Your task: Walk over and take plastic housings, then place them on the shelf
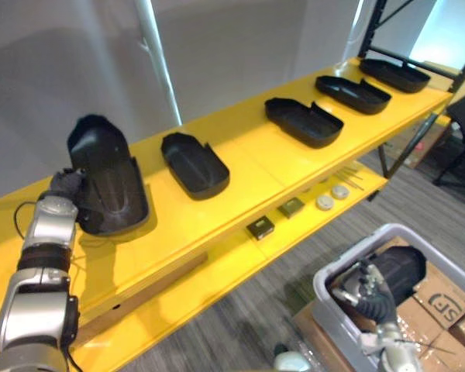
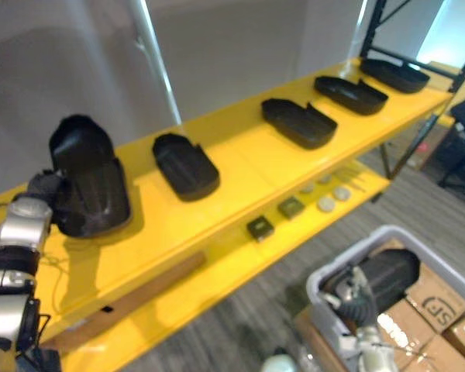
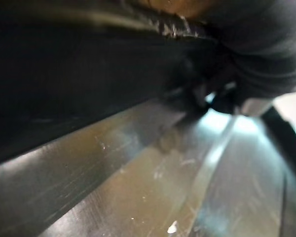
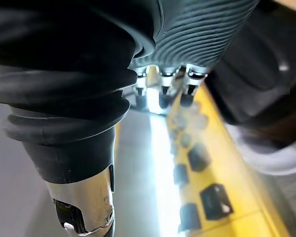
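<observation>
A black plastic housing [image 1: 108, 174] stands tilted at the left end of the yellow shelf [image 1: 248, 167], its rounded end raised. My left hand [image 1: 65, 186] is pressed against that housing's left edge, and the left wrist view shows a dark surface [image 3: 79, 74] very close. Low on the right, my right hand [image 1: 362, 291] sits in a grey bin [image 1: 331, 280] beside another black housing [image 1: 401, 271]. Its fingers [image 4: 163, 94] are relaxed and hold nothing, with the housing [image 4: 266, 64] lying by the back of the hand.
Several more black housings lie in a row along the shelf top, such as one [image 1: 194, 164] and another [image 1: 304, 122]. The lower shelf carries small blocks [image 1: 260, 227] and round discs [image 1: 325, 202]. Cardboard boxes [image 1: 442, 298] sit by the bin.
</observation>
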Robot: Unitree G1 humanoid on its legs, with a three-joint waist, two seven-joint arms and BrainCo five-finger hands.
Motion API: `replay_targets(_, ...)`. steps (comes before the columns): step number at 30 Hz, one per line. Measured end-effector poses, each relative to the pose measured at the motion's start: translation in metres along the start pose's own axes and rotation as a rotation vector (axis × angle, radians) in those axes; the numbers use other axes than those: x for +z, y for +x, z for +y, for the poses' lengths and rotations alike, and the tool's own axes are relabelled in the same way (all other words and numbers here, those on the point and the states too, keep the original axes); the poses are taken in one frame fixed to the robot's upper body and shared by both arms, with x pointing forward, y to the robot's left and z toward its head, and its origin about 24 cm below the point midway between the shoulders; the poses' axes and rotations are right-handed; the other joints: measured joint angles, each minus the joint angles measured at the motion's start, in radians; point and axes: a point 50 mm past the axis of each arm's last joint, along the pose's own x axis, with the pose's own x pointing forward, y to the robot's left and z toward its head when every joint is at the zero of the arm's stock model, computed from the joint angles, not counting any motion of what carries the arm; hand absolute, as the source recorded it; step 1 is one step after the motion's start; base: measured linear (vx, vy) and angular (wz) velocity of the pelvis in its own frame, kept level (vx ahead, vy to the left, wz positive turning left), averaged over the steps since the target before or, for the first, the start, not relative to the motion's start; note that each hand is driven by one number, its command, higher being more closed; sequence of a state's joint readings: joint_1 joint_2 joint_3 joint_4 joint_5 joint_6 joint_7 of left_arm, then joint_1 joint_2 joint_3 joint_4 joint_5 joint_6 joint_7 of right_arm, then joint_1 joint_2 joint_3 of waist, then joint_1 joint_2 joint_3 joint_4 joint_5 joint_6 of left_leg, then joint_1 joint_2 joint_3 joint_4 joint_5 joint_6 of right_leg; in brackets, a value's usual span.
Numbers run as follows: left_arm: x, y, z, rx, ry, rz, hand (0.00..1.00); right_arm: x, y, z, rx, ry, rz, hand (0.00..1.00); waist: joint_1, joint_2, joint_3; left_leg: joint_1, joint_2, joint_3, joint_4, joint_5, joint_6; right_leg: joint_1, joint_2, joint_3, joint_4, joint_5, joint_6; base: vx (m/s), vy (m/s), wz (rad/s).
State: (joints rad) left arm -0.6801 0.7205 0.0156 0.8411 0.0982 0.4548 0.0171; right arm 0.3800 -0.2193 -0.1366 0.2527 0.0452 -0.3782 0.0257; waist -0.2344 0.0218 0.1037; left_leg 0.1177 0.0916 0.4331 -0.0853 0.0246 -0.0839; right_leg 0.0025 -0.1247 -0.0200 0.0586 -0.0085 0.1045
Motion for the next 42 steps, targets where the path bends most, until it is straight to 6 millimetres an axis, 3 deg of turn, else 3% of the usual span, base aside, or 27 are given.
replay_targets(5, -0.001, 0.001, 0.003, 0.01, 0.066, 0.021, 1.0, -0.015, -0.006, 0.017, 0.109, 0.004, 0.083, 0.0, 0.001, 0.0, 0.0, 0.0, 0.001, -0.008, 0.0, 0.002, -0.003, 0.002, 0.001, -0.004, 0.0, 0.002, -0.002, -0.01, -0.001, 0.02)
replay_targets(10, 0.0, 0.001, 0.006, 0.003, 0.072, 0.047, 1.0, -0.059, -0.027, 0.028, 0.18, 0.053, 0.328, 0.0, 0.003, 0.002, 0.001, 0.01, 0.0, -0.014, 0.004, 0.006, -0.007, 0.018, -0.001, -0.022, -0.002, 0.003, -0.003, -0.01, -0.001, 0.05)
replay_targets(20, -0.003, 0.001, 0.003, -0.003, 0.098, 0.059, 1.0, -0.095, -0.055, 0.035, 0.181, 0.13, 0.551, 0.0, 0.001, 0.007, 0.002, 0.021, 0.001, -0.029, -0.002, 0.014, -0.006, 0.036, -0.004, -0.043, -0.008, 0.001, -0.003, -0.02, -0.003, 0.04)
replay_targets(31, -0.033, 0.001, -0.01, -0.028, 0.123, 0.144, 1.0, -0.11, -0.072, 0.035, 0.107, 0.198, 0.644, 0.0, -0.002, 0.008, 0.003, 0.019, 0.002, -0.038, -0.002, 0.011, -0.011, 0.056, -0.003, -0.061, -0.033, 0.005, 0.002, 0.03, 0.001, 0.04)
replay_targets(42, -0.045, 0.0, -0.031, 0.011, 0.105, 0.174, 1.0, -0.122, -0.087, 0.025, 0.036, 0.204, 0.716, 0.0, -0.004, 0.013, 0.011, 0.02, 0.007, -0.031, -0.002, 0.008, -0.014, 0.054, 0.001, -0.057, -0.034, 0.004, 0.001, 0.01, 0.002, -0.01)
